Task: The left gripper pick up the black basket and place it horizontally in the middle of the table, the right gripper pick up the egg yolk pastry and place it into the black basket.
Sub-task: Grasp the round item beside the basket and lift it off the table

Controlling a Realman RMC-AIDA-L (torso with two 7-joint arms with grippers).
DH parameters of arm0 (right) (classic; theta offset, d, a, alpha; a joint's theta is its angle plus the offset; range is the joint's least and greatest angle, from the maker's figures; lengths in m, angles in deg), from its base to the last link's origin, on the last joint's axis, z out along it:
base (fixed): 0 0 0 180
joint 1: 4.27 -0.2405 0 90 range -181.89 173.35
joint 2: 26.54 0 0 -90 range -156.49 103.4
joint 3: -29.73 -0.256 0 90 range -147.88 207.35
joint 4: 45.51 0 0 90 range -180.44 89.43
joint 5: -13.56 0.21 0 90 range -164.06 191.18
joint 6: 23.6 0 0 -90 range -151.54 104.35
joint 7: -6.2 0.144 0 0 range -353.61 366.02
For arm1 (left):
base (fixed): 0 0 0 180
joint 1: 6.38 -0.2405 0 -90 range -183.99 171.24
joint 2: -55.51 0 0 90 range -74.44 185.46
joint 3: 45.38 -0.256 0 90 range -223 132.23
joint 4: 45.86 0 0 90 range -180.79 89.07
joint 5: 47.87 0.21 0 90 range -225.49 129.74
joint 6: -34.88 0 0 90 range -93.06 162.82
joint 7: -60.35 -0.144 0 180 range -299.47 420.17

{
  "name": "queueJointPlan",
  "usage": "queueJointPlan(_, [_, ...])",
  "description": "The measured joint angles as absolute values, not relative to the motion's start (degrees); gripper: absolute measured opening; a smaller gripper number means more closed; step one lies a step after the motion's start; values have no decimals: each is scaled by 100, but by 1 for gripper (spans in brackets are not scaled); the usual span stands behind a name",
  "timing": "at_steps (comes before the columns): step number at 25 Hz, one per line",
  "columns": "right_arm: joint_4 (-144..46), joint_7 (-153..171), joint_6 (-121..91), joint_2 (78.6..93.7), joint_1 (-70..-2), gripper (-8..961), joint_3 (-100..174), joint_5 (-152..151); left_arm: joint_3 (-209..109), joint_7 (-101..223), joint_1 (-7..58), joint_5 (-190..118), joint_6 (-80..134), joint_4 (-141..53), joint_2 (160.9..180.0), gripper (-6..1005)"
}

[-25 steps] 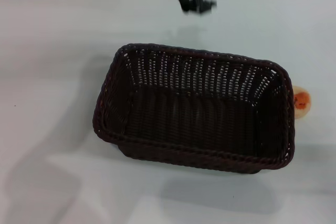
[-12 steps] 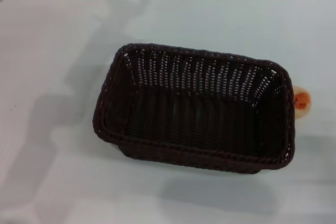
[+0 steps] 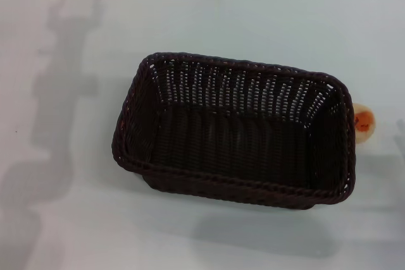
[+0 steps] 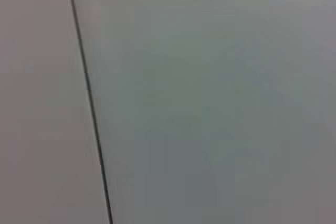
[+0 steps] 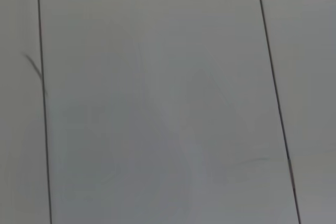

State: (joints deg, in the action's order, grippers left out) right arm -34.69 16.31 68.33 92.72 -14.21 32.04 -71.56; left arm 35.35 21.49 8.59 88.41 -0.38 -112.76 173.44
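The black basket (image 3: 234, 132) is set mid-desk (image 3: 63, 219); the egg yolk pastry (image 3: 363, 121) is placed just beside its right end.

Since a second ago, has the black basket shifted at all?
No. In the head view the black basket keeps the same place on the table, its right rim as close to the egg yolk pastry.

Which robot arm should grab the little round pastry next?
The right one, probably. The egg yolk pastry sits by the black basket on its right-hand side, the robot's right. The basket already lies mid-table, and neither gripper is in view.
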Motion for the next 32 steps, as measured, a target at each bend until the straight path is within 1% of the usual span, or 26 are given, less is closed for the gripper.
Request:
queueJointPlan(2, [-3470, 1631, 6792, 9272, -1444, 662, 3205, -7157, 3416, 2598, 806, 9276, -634, -10917, 17350, 805])
queueJointPlan(4, [-3470, 1631, 6661, 9272, -1479, 660, 3205, -7159, 3419, 3409, 825, 9659, -1227, -10110, 17362, 805])
queueJointPlan(5, [-3470, 1631, 6661, 9272, -1479, 658, 3205, -7159, 3419, 3409, 825, 9659, -1227, -10110, 17362, 805])
queueJointPlan(8, [-3466, 1631, 6498, 9274, -1535, 655, 3259, -7161, 3428, 3960, 965, 9709, -1751, -9208, 17366, 805])
queueJointPlan(9, [-3460, 1631, 6454, 9276, -1558, 654, 3296, -7161, 3436, 4284, 1054, 9718, -1998, -8647, 17369, 805])
queueJointPlan(14, [-3423, 1631, 6251, 9287, -1719, 649, 3572, -7161, 3441, 4783, 1147, 9718, -2179, -7882, 17373, 805])
queueJointPlan(24, [-3306, 1631, 5172, 9288, -2152, 638, 3806, -7161, 3412, 4949, 1164, 9728, -2226, -7677, 17381, 805])
queueJointPlan(32, [-3232, 1631, 4962, 9285, -2261, 630, 3937, -7160, 3358, 4955, 1181, 9732, -2241, -7720, 17380, 805])
